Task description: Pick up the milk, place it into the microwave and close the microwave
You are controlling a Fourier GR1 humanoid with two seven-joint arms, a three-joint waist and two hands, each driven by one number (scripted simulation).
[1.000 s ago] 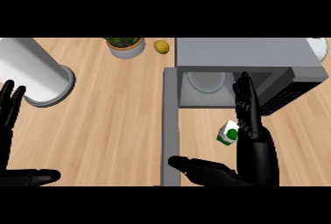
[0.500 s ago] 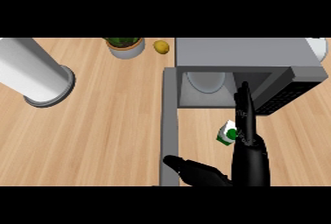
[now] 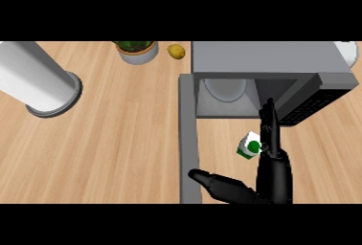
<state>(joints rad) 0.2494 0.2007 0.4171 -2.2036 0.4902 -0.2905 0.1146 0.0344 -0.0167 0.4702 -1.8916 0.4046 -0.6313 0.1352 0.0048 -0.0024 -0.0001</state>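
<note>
The milk (image 3: 247,146), a small white carton with a green round mark, lies on the wooden counter just in front of the open microwave (image 3: 262,60). My right hand (image 3: 272,160) stands edge-on at the carton's right side, fingers (image 3: 268,122) straight and pointing toward the microwave's cavity. Its thumb (image 3: 216,182) is spread out to the left, below the carton. The hand is open and holds nothing. The microwave's door is swung open on the left, and a pale turntable plate (image 3: 225,88) shows inside. My left hand is out of view.
The microwave's open door looks like a grey strip, seen edge-on. A large white cylinder (image 3: 35,81) stands at the far left. A potted plant (image 3: 136,50) and a yellow lemon (image 3: 176,50) sit at the back.
My left hand, seen at the left edge a second ago, has left the view. The right hand has drawn back slightly and turned edge-on beside the milk.
</note>
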